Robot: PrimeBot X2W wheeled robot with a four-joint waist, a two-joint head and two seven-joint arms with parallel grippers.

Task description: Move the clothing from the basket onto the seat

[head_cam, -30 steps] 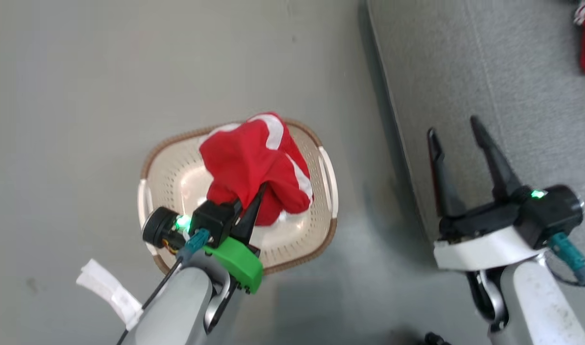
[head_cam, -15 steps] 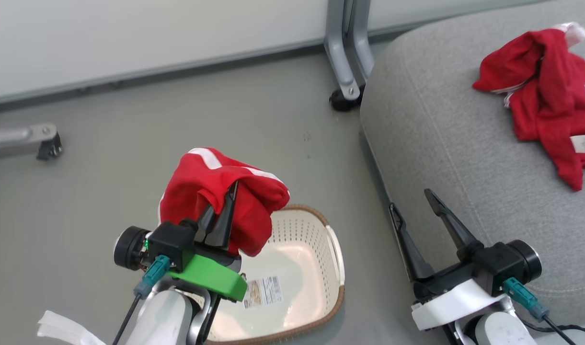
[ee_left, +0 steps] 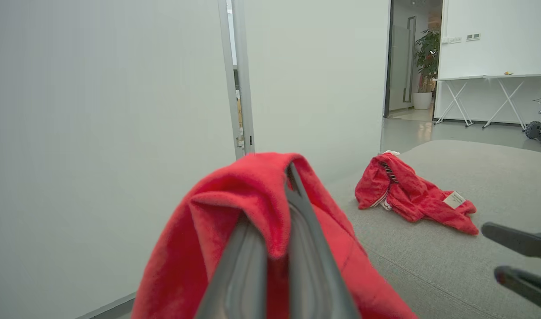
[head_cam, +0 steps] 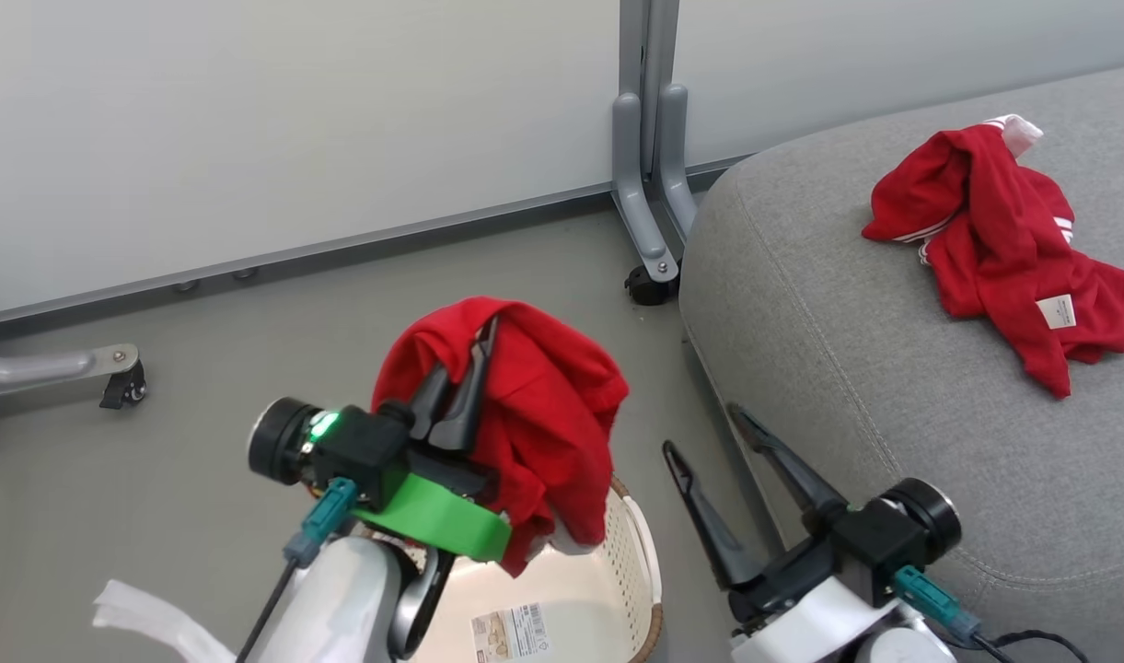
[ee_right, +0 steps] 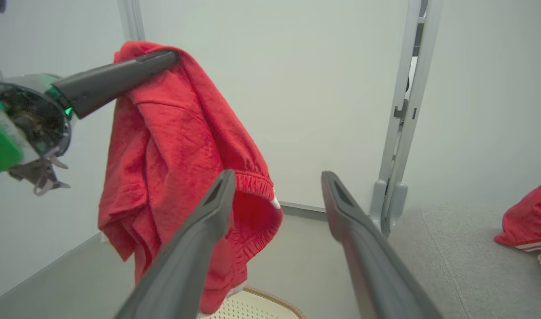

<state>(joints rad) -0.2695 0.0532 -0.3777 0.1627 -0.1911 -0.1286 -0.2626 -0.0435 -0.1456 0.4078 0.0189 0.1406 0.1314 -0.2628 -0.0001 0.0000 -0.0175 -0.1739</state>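
Head view: one red garment [head_cam: 994, 249] lies on the sofa cushion [head_cam: 828, 304], so roughly half done. The left gripper [head_cam: 468, 348] clamps the second garment [head_cam: 543, 414], hanging above the basket [head_cam: 631, 552], short of the cushion. The right gripper [head_cam: 701, 428] is spread wide, empty. Remaining: carry over, release.

The left gripper [head_cam: 468, 364], at 7 o'clock in the view, pinches 1 red garment [head_cam: 548, 414], which hangs over the basket [head_cam: 652, 571] at 6 o'clock. The right gripper [head_cam: 702, 431] sits at 5 o'clock, its 2 fingers spread and empty, just beside the edge of the seat [head_cam: 847, 387]. A 2nd red garment [head_cam: 994, 249] with a white tag [head_cam: 1056, 311] lies crumpled on the seat at 2 o'clock.
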